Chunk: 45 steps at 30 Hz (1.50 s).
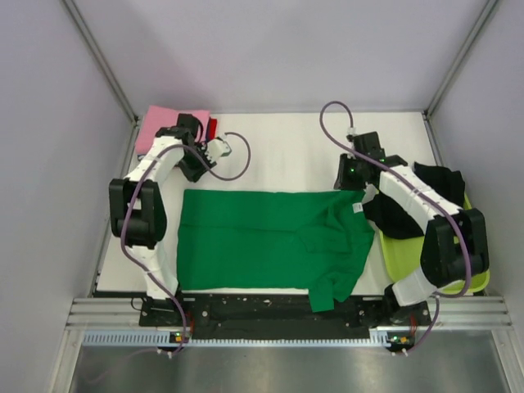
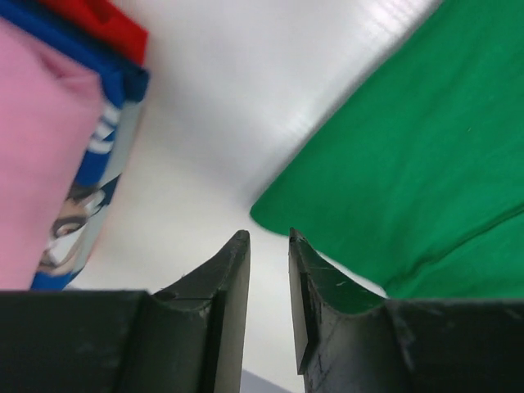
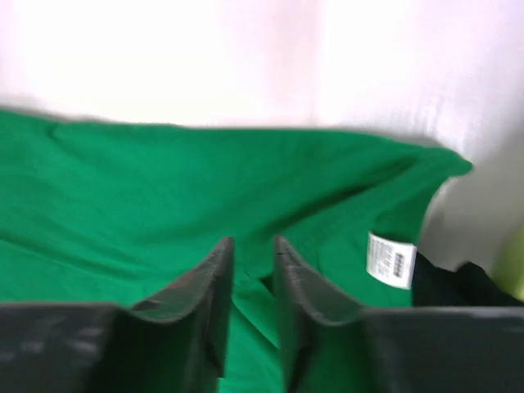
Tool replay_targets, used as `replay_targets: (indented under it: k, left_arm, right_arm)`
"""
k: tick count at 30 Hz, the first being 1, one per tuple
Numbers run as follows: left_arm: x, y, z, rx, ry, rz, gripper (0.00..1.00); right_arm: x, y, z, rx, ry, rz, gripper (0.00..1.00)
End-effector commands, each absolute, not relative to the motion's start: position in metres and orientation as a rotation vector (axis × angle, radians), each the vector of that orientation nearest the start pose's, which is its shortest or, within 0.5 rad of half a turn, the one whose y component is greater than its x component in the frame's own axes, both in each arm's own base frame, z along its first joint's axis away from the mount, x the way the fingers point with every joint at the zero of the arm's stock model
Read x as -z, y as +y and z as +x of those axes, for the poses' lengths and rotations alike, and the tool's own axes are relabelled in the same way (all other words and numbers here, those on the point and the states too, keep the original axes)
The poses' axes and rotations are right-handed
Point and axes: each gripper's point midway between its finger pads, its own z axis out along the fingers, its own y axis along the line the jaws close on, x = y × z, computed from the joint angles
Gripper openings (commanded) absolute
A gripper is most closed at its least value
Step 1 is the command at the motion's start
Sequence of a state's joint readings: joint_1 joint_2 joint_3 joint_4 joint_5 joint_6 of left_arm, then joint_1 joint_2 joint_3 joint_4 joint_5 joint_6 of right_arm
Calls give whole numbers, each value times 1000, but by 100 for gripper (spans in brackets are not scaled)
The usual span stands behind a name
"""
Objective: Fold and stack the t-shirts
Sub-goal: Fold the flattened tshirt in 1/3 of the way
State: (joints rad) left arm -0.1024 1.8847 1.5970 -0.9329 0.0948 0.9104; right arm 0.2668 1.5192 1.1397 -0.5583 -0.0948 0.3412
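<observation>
Top view: the green t-shirt lies spread on the table, fold seemingly under way. Left wrist: the left end effector is slightly parted, empty, beside the shirt's corner. Right wrist: the right end effector hovers slightly parted over cloth. Next probably calls for pinching both far corners.

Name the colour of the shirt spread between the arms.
The shirt is bright green, clearest in top view.

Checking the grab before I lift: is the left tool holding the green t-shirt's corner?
No, the left tool shows only bare table between its fingers; the corner of the green t-shirt lies just beyond them.
</observation>
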Motion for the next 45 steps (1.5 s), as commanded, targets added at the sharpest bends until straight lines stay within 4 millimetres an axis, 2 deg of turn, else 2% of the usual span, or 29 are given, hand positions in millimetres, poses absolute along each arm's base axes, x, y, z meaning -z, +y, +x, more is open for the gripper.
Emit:
replay_targets:
  k: [1, 2, 3, 4, 6, 9, 12, 14, 18, 20, 22, 23, 25, 27, 29, 32, 36, 38, 41, 43, 45]
  left_arm:
    - [-75, -55, 408, 5, 2456, 1366, 28]
    - [-68, -56, 406, 8, 2476, 1357, 27]
    - [-64, -53, 406, 2, 2498, 1335, 27]
    - [-58, -50, 406, -11, 2521, 1316, 26]
    - [-48, -41, 405, -32, 2569, 1265, 25]
    - [-34, -24, 404, -76, 2628, 1214, 25]
    - [-23, -6, 405, -145, 2681, 1169, 24]
    - [-19, 3, 406, -166, 2701, 1138, 24]
    - [-24, 10, 404, -155, 2701, 1109, 24]
    - [-33, 8, 401, -133, 2671, 1132, 26]
    - [-41, -2, 396, -49, 2638, 1169, 30]
    - [-48, -6, 397, -30, 2615, 1169, 34]
    - [-58, -9, 401, -17, 2587, 1160, 43]
    - [-66, -8, 409, -45, 2563, 1142, 49]
    - [-71, -4, 420, -93, 2544, 1122, 54]
    - [-65, -1, 433, -125, 2541, 1118, 57]
    - [-48, -9, 431, -69, 2532, 1193, 60]
    - [-40, -12, 427, -60, 2521, 1231, 61]
    - [-30, -8, 422, -74, 2539, 1244, 56]
    - [-25, -6, 418, -81, 2555, 1256, 47]
    - [-20, -5, 416, -80, 2563, 1268, 32]
  right_arm:
    - [-135, 177, 376, -467, 2402, -111, 17]
    - [-123, 183, 372, -481, 2442, -124, 11]
    - [-104, 181, 364, -466, 2518, -106, 3]
    - [-89, 175, 356, -431, 2577, -67, 0]
    - [-59, 154, 338, -362, 2660, 9, 0]
    - [-39, 116, 321, -269, 2704, 156, 0]
    - [-44, 78, 319, -138, 2652, 261, 0]
    - [-52, 63, 319, -65, 2625, 270, 0]
    - [-65, 55, 320, -6, 2630, 225, 0]
    - [-78, 57, 326, -16, 2607, 196, 0]
    - [-97, 62, 337, -55, 2564, 173, 0]
    - [-107, 63, 345, -64, 2534, 173, 5]
    - [-121, 65, 360, -70, 2496, 167, 23]
    - [-126, 64, 375, -46, 2481, 157, 32]
    - [-119, 60, 386, -32, 2500, 169, 36]
    - [-102, 56, 392, -27, 2542, 187, 39]
    - [-77, 68, 397, -89, 2605, 128, 42]
    - [-65, 64, 400, -60, 2632, 144, 41]
    - [-47, 51, 403, 5, 2666, 197, 27]
    - [-40, 45, 407, 14, 2677, 207, 14]
    - [-39, 45, 415, 3, 2667, 204, 0]
